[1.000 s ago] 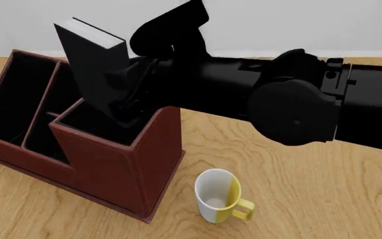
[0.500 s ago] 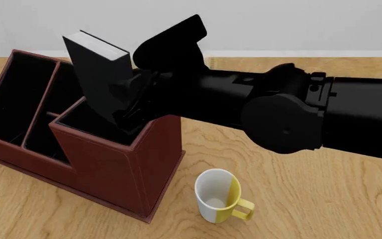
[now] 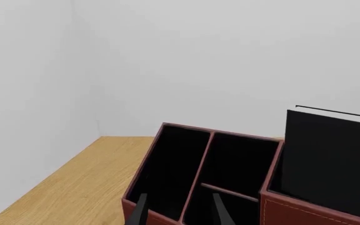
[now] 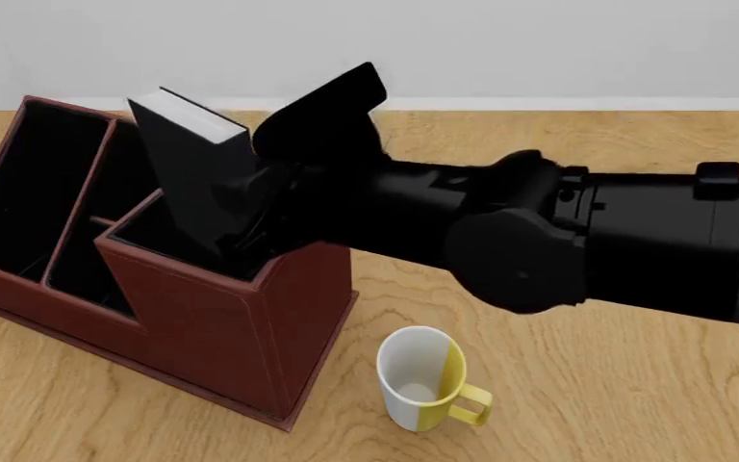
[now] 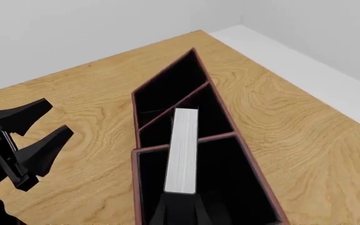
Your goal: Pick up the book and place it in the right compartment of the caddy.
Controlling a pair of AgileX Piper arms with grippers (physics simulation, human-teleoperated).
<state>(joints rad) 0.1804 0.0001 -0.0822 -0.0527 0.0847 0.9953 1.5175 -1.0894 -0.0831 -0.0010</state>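
- Book (image 4: 196, 168) first: it stands tilted, its top leaning toward the far left, with its lower end down inside the right compartment (image 4: 170, 236) of the caddy (image 4: 235, 332) and its upper part rising well above the rim.
- Its black cover faces my side in the front view, with the white page block showing along its upper edge.
- From my right wrist camera the book (image 5: 183, 150) shows as a long white strip of pages, sitting in the big square opening (image 5: 230, 187) and reaching up across the divider toward the narrow slots.
- My right gripper (image 4: 251, 226) is pressed against the book's lower half just above the compartment rim, and its fingers look closed on the book, one on each cover; in the wrist view only their dark tips (image 5: 161, 213) show beside the page strip.
- My left gripper (image 5: 33, 140) hangs over the table (image 5: 92, 93) beside the caddy (image 5: 167, 93), well apart from the book, its two fingers spread and holding nothing.
- In the left wrist view its fingertips (image 3: 139, 211) frame the near edge of the caddy (image 3: 273, 206), with the book (image 3: 330, 159) upright in the tall compartment.
- A white and yellow mug (image 4: 423, 380) stands on the table (image 4: 626, 385) just in front of the caddy's right corner, not touching it.
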